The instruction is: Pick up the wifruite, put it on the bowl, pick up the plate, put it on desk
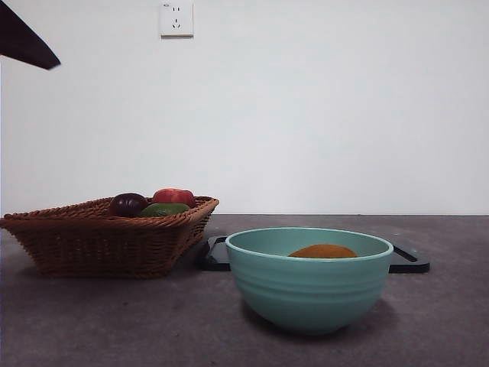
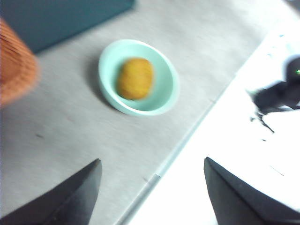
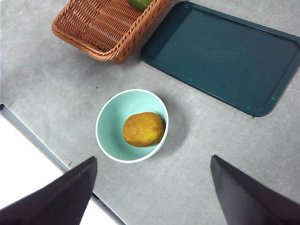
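Both pairs of fingers stand spread and empty: our left gripper [image 2: 152,197] and our right gripper [image 3: 152,192] hang high over the flat dark grey-brown desk [image 1: 92,321], well clear of everything. Below and ahead of the right fingers sits the deep mint-teal ceramic bowl [image 3: 110,124], and the small oval brownish-orange wifruite [image 3: 143,129] already lies inside it, so we judge the first half done. Beyond the bowl, farther from those fingers, lies the flat dark teal rectangular plate [image 3: 225,61], bare, just beside the brown woven wicker basket [image 3: 101,30] of fruit. The plate step now falls to us: one gripper must descend to the plate's raised rim, close on it, and lift it clear.
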Action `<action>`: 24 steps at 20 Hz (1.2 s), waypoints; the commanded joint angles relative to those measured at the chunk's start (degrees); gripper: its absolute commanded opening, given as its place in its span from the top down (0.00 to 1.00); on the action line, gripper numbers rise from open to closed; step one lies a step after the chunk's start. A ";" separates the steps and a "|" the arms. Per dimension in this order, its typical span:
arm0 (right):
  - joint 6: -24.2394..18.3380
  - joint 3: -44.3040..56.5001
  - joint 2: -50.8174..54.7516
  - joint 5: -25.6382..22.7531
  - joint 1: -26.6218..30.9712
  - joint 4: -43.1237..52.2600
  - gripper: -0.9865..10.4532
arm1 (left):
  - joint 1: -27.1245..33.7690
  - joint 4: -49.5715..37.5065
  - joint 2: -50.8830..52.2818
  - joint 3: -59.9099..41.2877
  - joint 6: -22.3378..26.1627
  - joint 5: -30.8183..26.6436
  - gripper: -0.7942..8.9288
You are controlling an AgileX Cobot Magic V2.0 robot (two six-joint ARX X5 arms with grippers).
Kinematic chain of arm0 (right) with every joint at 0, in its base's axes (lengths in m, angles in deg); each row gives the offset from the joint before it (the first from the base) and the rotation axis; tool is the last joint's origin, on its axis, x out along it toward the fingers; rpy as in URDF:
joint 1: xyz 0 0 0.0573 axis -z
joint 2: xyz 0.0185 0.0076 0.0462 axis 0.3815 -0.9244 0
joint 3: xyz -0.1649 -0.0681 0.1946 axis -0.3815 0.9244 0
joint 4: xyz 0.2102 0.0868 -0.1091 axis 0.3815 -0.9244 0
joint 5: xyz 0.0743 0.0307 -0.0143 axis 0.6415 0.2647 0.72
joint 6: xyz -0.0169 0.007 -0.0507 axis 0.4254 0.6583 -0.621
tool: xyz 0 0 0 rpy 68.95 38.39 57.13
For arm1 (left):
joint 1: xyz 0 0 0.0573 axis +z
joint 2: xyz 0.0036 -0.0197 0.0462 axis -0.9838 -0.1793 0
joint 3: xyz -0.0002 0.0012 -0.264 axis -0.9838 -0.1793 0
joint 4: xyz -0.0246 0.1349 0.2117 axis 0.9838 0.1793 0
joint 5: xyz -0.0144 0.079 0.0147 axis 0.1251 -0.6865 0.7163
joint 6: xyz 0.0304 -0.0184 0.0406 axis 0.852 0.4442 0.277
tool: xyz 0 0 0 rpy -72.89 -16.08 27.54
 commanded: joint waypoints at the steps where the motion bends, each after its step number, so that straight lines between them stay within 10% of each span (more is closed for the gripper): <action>1: -0.17 -1.01 -0.33 -0.17 -0.31 0.35 0.58 | -0.37 -0.28 0.39 0.42 0.70 0.74 0.57; 10: 4.35 1.22 -2.34 -0.13 -0.79 0.68 0.58 | -0.35 -0.37 0.42 0.42 0.70 0.74 0.57; 24: 13.33 21.29 -19.37 -8.46 -13.05 35.10 0.61 | -0.35 -0.55 0.42 0.42 0.72 0.74 0.57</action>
